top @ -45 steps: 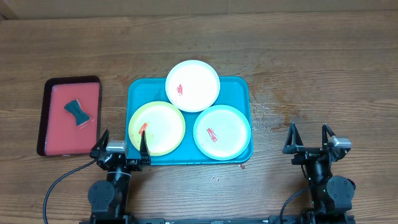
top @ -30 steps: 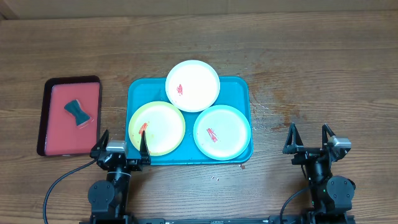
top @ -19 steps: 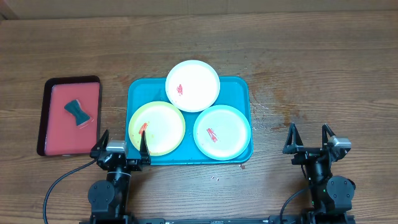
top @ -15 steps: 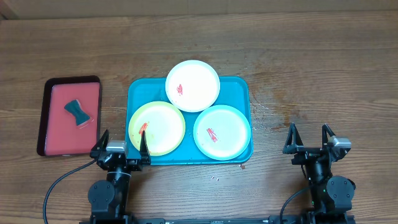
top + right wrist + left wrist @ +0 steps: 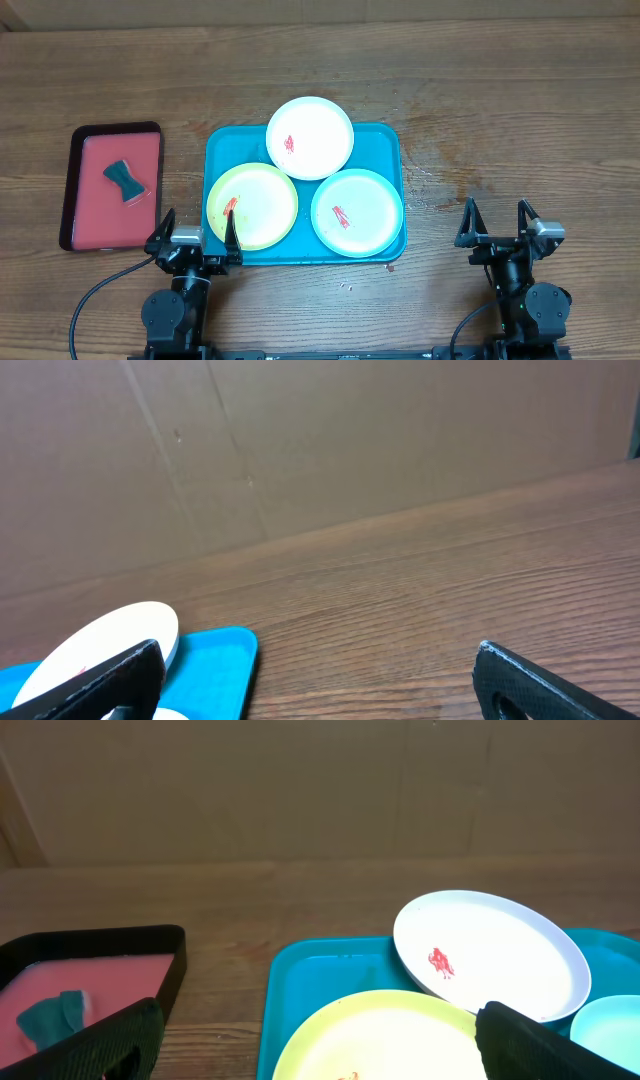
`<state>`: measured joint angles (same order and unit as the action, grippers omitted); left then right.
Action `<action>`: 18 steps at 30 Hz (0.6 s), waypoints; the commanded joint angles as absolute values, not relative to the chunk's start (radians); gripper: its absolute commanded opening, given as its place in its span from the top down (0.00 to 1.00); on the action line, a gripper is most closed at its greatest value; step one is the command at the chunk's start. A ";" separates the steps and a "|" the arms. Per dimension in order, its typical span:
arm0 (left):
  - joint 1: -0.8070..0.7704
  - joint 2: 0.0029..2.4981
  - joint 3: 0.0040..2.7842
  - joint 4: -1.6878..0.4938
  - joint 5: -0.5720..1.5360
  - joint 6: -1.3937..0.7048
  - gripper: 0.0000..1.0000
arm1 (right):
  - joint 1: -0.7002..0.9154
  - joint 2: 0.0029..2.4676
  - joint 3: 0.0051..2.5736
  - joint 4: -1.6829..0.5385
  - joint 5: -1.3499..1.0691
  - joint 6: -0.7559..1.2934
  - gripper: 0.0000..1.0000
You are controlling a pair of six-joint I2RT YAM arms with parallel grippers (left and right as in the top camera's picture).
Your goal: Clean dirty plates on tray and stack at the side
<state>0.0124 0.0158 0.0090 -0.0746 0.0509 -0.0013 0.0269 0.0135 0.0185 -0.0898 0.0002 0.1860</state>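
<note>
Jaws are standing spread & empty on my left gripper [image 5: 196, 232], at the tray [image 5: 222, 140]'s near-left corner, & right gripper [image 5: 494, 222], well right of it. Three smeared plates [image 5: 310, 137] are sitting on the tray. Am judging the teal wiper [image 5: 124, 181], left of it, comes first, pinched at its waist.

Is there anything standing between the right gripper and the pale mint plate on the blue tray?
Nothing visible does. Between the open right gripper and the pale mint plate lies only a stretch of the wooden table, then the raised rim of the tray. The plate sits just inside that rim.
</note>
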 commanded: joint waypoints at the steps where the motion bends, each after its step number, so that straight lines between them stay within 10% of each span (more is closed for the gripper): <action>1: 0.006 0.005 0.005 -0.075 0.041 -0.011 0.00 | 0.032 0.003 0.008 -0.084 -0.001 0.182 0.00; 18: 0.006 0.005 0.005 -0.075 0.041 -0.011 0.00 | 0.031 0.003 0.034 0.493 -0.130 0.265 0.00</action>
<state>0.0124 0.0158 0.0090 -0.0742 0.0502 -0.0017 0.0269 0.0105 0.0185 0.4557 -0.1089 0.2955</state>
